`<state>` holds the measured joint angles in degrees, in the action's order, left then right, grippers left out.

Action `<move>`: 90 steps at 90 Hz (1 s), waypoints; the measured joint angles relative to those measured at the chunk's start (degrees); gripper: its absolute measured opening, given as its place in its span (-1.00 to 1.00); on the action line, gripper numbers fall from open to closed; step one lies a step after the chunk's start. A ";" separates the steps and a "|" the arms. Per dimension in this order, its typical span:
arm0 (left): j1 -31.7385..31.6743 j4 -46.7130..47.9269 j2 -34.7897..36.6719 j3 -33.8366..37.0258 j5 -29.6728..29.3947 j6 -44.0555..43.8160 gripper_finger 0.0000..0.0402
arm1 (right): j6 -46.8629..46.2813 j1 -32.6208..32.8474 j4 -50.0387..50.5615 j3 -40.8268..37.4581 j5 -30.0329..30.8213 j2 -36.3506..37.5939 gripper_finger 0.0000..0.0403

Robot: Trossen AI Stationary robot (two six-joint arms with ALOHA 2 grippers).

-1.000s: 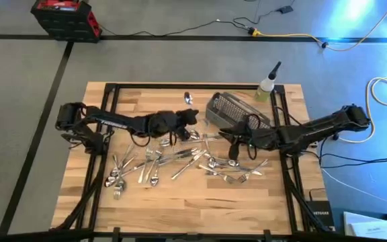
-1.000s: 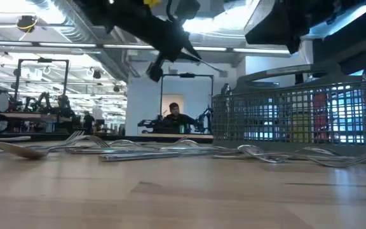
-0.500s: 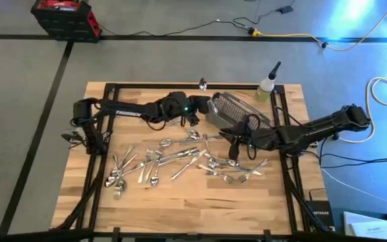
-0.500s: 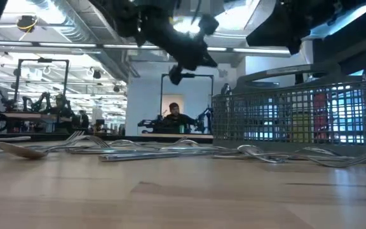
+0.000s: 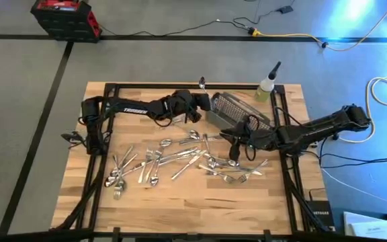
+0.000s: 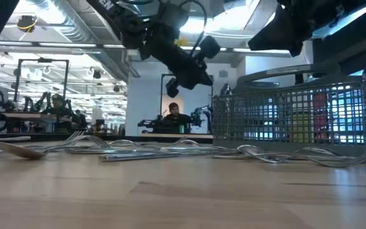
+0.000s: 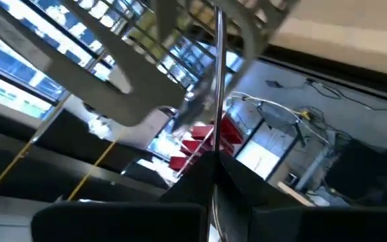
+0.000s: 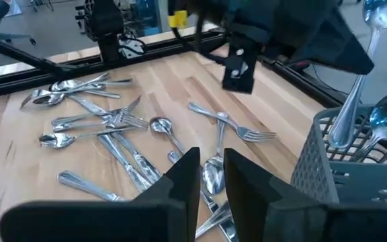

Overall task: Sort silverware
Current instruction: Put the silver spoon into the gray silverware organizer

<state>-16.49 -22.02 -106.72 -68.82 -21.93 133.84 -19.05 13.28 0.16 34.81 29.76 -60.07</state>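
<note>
Clearly, the left pincer [image 5: 203,101] was the one at work: it hung above the far edge of the tabletop [image 5: 180,208], right beside the near end of the mesh basket [image 5: 237,111], and it was clamped on a single spoon [image 5: 201,83]. In the left wrist view the fingers [image 7: 180,195] met tightly around the slim handle [image 7: 217,87], which ran straight out from the pincer toward the basket rim [image 7: 200,20]. Seen from overhead, the bowl of that piece pointed away over the tabletop's far edge. By my judgement the coming move turned on this: the basket lay just to the right of the pincer, so the spoon's long axis had to be tipped upright and carried that short way across before letting go.

The right pincer [image 8: 207,178] waited low over the right side of the pile, its jaws a narrow gap apart and holding nothing. Directly below it lay a spoon [image 8: 212,173] and several forks [image 8: 237,128].

The rest of the silverware [image 5: 173,158] lay scattered flat across the middle of the tabletop, well apart from the basket's opening. One spoon already stood handle-down inside the basket. Most of the sorting seemed yet undone.
</note>
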 joint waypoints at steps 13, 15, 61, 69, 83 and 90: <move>-0.17 -0.39 0.00 0.00 -0.70 -0.45 -0.98 | 0.00 0.00 0.03 0.00 -0.39 0.00 -0.75; -0.16 -0.39 0.00 0.00 -0.70 -0.74 -0.98 | 0.00 0.00 0.04 0.00 -0.43 0.00 -0.75; 0.70 -0.59 0.00 0.00 -0.09 -4.81 -0.98 | 0.00 0.00 0.07 0.00 -2.40 0.00 -0.75; 0.70 -0.57 0.00 0.00 -0.09 -5.13 -0.98 | 0.02 0.00 0.07 0.00 -2.40 0.00 -0.75; 0.65 0.39 0.00 0.00 -0.11 -6.29 -0.98 | 0.02 0.00 0.50 0.00 -2.40 0.00 -0.75; 0.64 0.59 0.00 0.00 -0.11 -6.84 -0.98 | 0.02 0.00 0.50 0.00 -2.40 0.00 -0.75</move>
<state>-15.86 -21.43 -106.72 -68.82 -22.04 127.00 -19.03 13.28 0.67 34.81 27.35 -60.07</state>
